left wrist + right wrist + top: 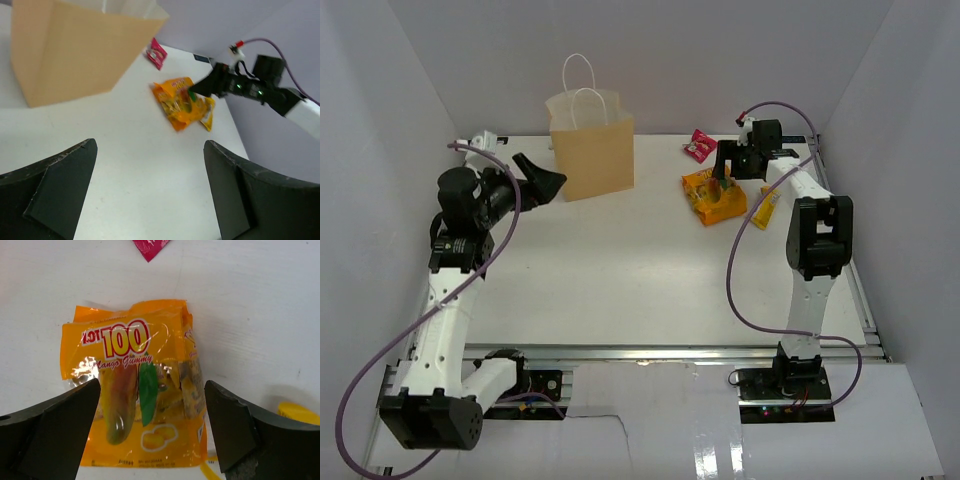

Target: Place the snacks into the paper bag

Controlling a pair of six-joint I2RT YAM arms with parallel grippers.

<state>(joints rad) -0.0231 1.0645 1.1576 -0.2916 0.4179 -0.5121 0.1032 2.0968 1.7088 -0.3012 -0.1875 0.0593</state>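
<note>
a white table (620,280) fills the floor of a booth, closed in by pale grey walls (720,50) at the back and both sides. a metal rail (650,352) runs along its near edge; in front lies a glossy white panel (720,430), marked by a thin dark crack (590,414).

One upright tan kraft paper bag (592,150) stands on the tabletop (620,270); it has two white looped cord handles (580,72). There is one large orange-yellow gummy bag (712,195). A second orange edge shows along its side, and I cannot tell whether it is a separate packet. There is one small yellow wrapper (765,210). There is one pink-red packet.
</note>
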